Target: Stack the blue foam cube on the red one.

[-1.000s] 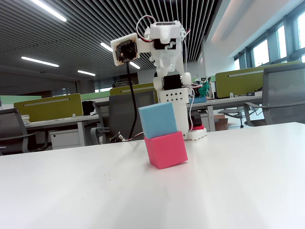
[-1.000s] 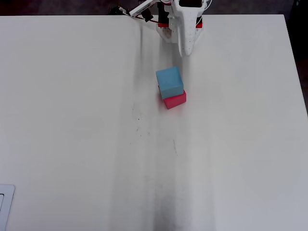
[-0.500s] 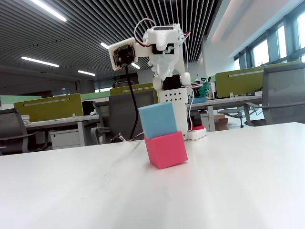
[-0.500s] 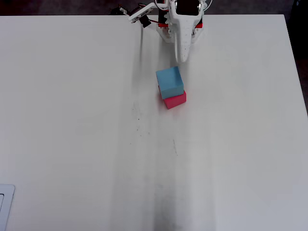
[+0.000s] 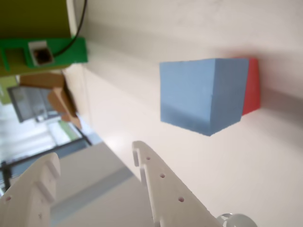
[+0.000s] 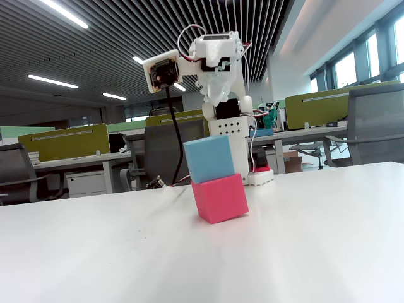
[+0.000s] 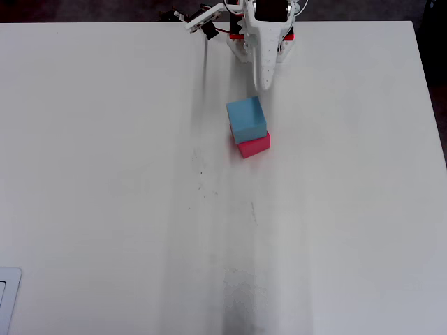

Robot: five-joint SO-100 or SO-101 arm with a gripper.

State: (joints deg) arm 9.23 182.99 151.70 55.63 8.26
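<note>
Resting on the red one (image 6: 220, 197), the blue foam cube (image 6: 209, 159) sits slightly offset, both on the white desk (image 7: 105, 174) near the arm's base. Jaws (image 5: 94, 165): parted, empty, raised and well apart from the stack.

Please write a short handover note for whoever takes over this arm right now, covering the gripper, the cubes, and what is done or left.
Gripper: open and empty, raised clear of the stack near the arm's base; nothing sits between the fingers in the wrist view.
Blue foam cube: resting on top of the red cube, shifted a little off-centre toward the arm in the overhead view, so a strip of red shows on the near side.
Both stand on the white table, just in front of the arm's base.
Done: the stack is made and released.
Left: nothing essential; perhaps check the overhang and park the arm.
</note>
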